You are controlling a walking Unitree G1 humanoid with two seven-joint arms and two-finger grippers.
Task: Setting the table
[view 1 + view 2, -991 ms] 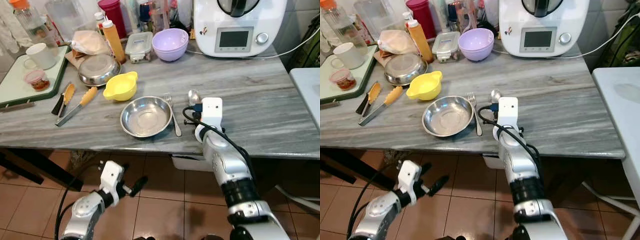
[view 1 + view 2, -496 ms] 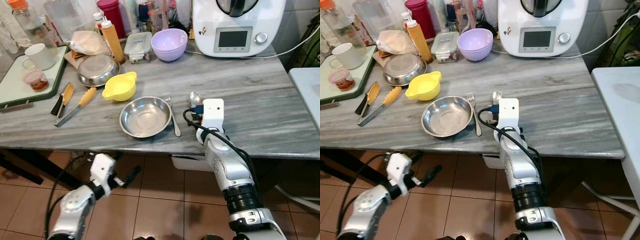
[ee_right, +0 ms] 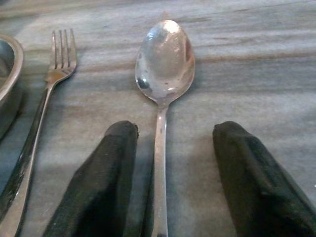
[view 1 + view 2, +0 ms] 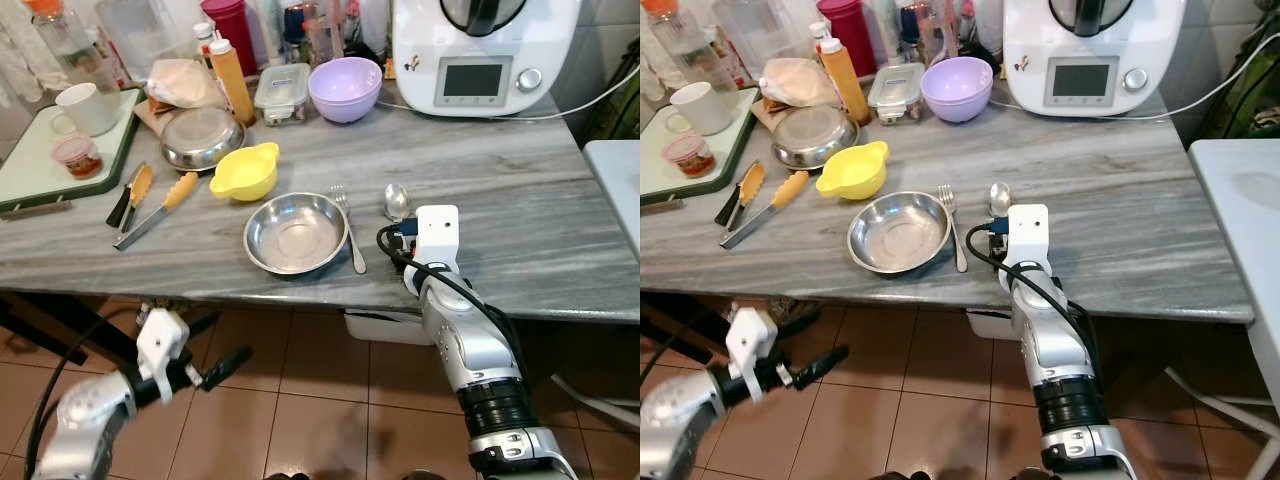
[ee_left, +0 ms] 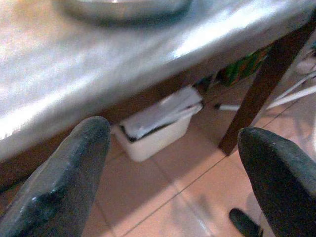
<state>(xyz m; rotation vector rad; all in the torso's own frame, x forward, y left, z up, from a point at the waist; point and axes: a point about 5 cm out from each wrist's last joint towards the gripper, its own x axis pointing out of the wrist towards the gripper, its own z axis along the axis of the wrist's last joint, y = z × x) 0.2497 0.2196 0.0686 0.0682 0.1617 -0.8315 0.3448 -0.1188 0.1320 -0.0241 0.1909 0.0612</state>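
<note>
The right gripper (image 3: 170, 182) rests on the bench (image 4: 520, 190), its fingers (image 3: 106, 173) open, with the spoon (image 3: 163, 74) handle lying between them and its bowl just ahead. The fork (image 3: 47, 94) and steel bowl (image 4: 295, 232) lie beside them. The left gripper (image 5: 173, 182) hangs below the bench edge, fingers (image 5: 64, 177) open and empty.

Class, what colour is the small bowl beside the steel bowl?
Yellow bowl; clearest in the left eye view.

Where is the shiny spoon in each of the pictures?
Left eye view: spoon on the table, just beyond the right gripper.
Right eye view, same spot.
Right wrist view, handle between the open fingers.
Left wrist view: no spoon.
Shared landmark: the fork beside it.
</note>
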